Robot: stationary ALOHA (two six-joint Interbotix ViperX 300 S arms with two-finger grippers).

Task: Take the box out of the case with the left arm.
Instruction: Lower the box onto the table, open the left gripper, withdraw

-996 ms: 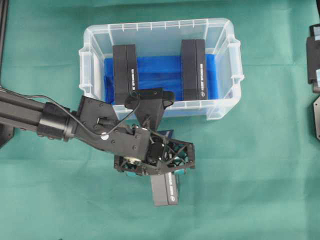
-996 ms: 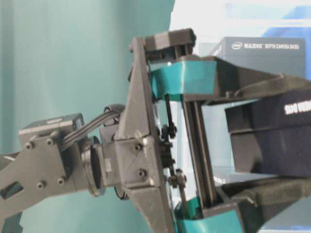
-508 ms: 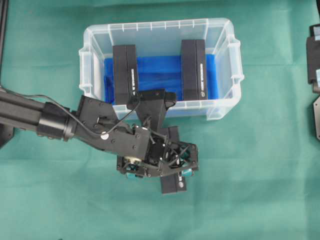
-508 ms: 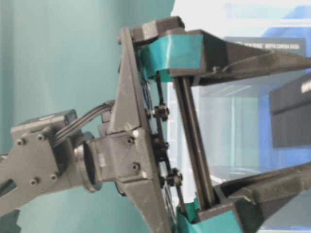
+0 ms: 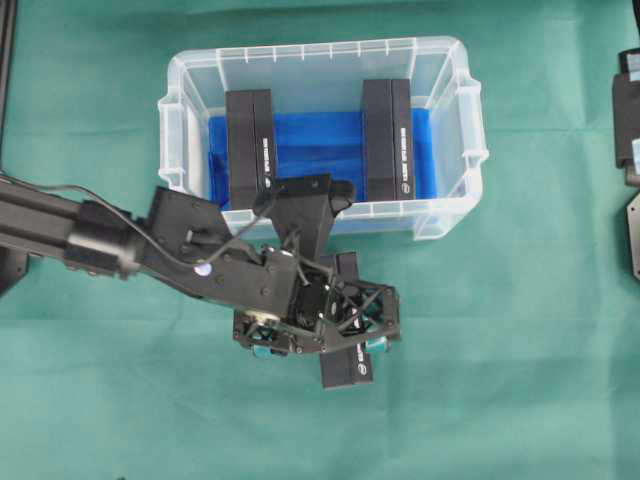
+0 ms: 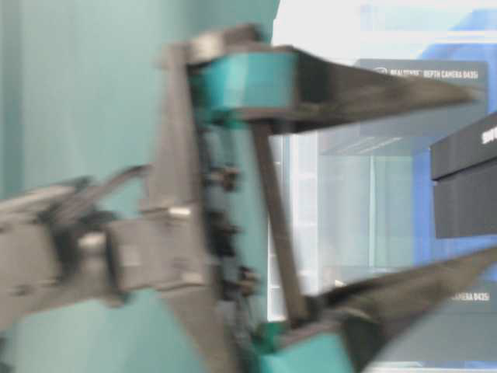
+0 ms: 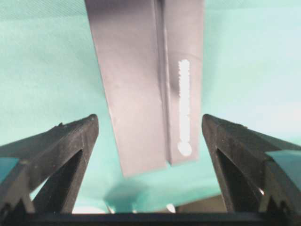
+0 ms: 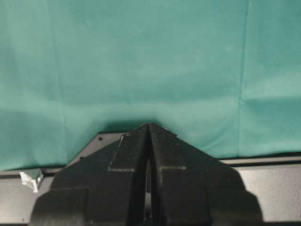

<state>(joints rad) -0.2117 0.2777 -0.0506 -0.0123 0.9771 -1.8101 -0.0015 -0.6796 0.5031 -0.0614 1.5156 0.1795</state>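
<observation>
Box (image 5: pixel 345 362) number one lies flat on the green cloth (image 5: pixel 520 330), outside the case and just in front of its near wall, partly under the left gripper. Largest in view, the cloth covers the whole table. On it sits the clear plastic case (image 5: pixel 455 215), lined with blue fabric (image 5: pixel 315 150), and two more black boxes (image 5: pixel 250 145) stand inside it, well apart. The left arm (image 5: pixel 120 245) reaches in from the left edge. Its left gripper (image 7: pixel 149 141) hangs over the freed box with jaws wide apart, touching nothing. The right gripper (image 8: pixel 149 141) has its jaws together, parked at the right edge.
</observation>
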